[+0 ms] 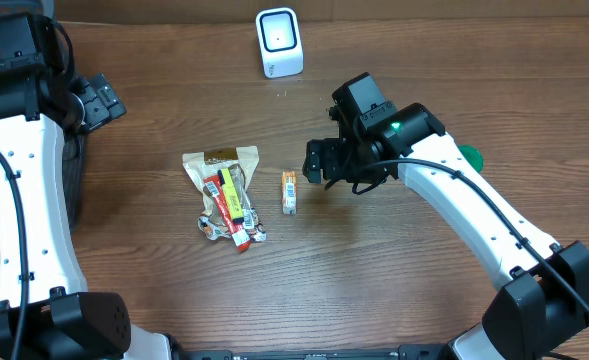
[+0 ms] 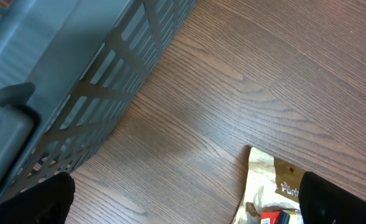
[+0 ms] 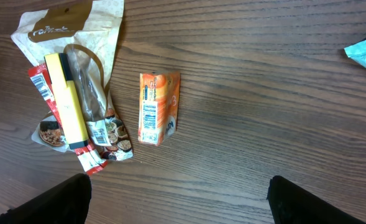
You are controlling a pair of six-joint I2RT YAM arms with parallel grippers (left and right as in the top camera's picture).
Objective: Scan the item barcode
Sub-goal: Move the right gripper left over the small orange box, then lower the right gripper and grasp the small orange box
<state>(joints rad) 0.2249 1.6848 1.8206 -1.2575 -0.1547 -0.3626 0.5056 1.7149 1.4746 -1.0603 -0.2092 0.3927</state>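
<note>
Orange box [image 3: 158,107] sits barcode-up on the worktop [image 1: 174,300], snack pile [image 1: 224,195] just beside it. Right claw [image 3: 178,190] hovers near it, wide open, empty. Approach stage, I reckon; next: drop and pinch its sides.

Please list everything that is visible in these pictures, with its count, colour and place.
scanner: one, white, far side of the table, near the middle
box: one, orange, small, lying mid-table, right of the packets
packets: one pile, exact count unclear, beige, red and yellow, mid-table
basket: one, grey, slotted wall, left edge of the table
green thing: one, partly hidden behind the right arm
table: one, brown wood
left gripper: one, black, open, empty, beside the basket
right gripper: one, black, open, empty, close to the right of the box
</note>
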